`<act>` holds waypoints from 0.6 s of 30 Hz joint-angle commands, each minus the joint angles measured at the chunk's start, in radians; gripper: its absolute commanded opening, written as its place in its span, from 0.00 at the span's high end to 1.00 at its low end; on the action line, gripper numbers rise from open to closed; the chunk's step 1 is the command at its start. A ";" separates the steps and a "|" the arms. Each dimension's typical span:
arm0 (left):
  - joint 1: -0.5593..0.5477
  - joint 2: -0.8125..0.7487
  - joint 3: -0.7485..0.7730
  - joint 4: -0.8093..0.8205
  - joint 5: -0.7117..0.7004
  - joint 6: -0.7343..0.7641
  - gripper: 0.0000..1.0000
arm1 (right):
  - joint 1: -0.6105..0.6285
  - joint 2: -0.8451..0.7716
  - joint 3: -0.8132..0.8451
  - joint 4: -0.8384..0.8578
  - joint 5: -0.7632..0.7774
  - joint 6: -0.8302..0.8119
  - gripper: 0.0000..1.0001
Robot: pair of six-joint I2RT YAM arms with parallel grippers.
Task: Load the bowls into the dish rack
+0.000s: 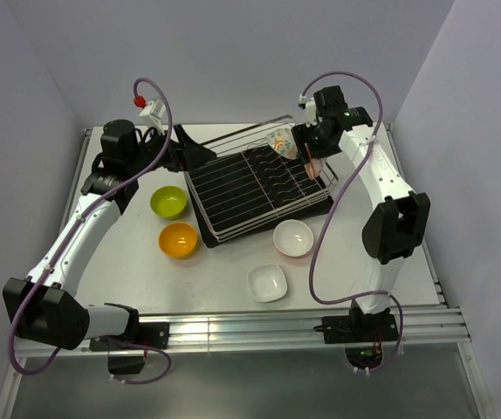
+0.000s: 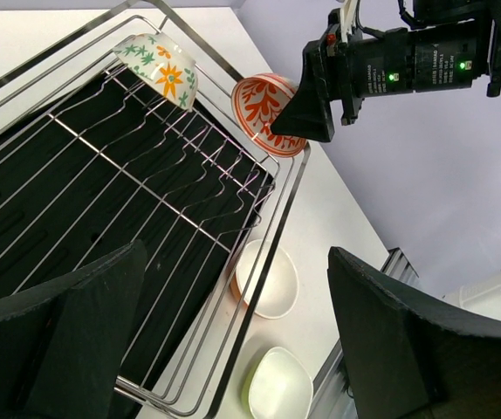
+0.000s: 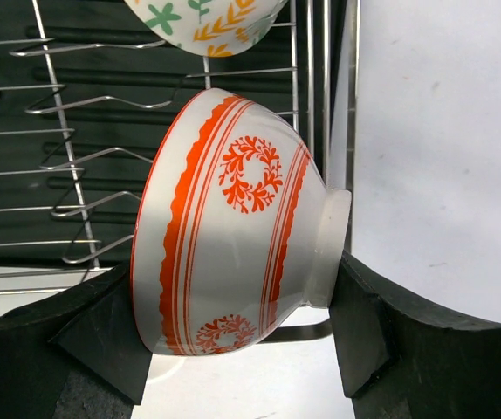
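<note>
Tabletop (image 1: 224, 279) carries the dish rack (image 1: 242, 188) toward its far side, a wire basket over a black tray. Over the rack's left part hover the left fingers (image 2: 85, 340), spread wide and empty. At the rack's right rim the right fingers (image 3: 381, 349) are closed on the red-and-white patterned bowl (image 3: 233, 236), turned on its side with its foot toward the bare tabletop; whether it touches the wires I cannot tell. Just beyond it the leaf-print bowl (image 2: 159, 65) leans tilted in the far corner. On the tabletop wait the lime green bowl (image 1: 168, 202), the orange bowl (image 1: 178, 239) and two white-inside bowls (image 1: 293, 237) (image 1: 267, 282). Racking the second bowl looks to be the step in hand. Next it likely needs lowering between the prongs, clear of its neighbour, before the fingers let go.
</note>
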 commanded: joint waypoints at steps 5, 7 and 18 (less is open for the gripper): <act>0.006 -0.036 -0.013 0.023 0.008 0.013 0.09 | 0.034 0.039 0.014 0.031 0.115 -0.066 1.00; 0.006 -0.036 -0.013 0.020 0.009 0.016 0.09 | 0.042 0.057 0.016 0.030 0.140 -0.071 1.00; 0.015 -0.049 -0.030 0.016 0.026 0.033 0.09 | 0.060 0.107 0.008 0.028 0.178 -0.073 1.00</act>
